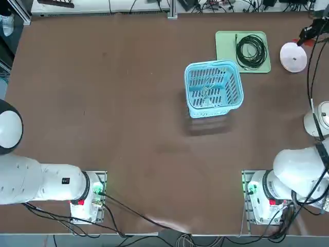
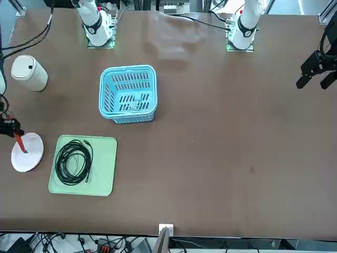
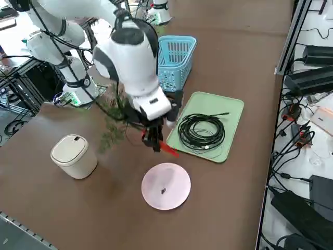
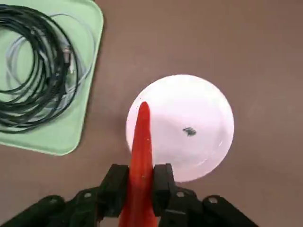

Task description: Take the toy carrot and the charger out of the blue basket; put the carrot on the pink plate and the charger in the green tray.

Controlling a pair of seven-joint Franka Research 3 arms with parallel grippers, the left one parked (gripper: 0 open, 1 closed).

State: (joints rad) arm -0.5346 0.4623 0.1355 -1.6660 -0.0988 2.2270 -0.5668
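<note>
From my station I worked across the brown table (image 1: 128,128) from left to right. In the light blue slatted plastic basket (image 1: 241,87) lay a small pale plug block with a thin cable (image 2: 135,105), which I took for the charger, its turn not yet come. Next came the flat pale green rectangular tray (image 1: 225,42), bearing a coiled black cable (image 1: 240,53). To its right, the right end effector (image 4: 140,175) hung above the table, its fingers closed on the slim red-orange tapered toy carrot (image 4: 142,137), near the round pale pink plate (image 4: 175,156). A dark green scrap (image 4: 190,131) lay on the plate. I judged the carrot's placing to be in hand: the next move called for centring it over the plate, lowering gently, then releasing.
</note>
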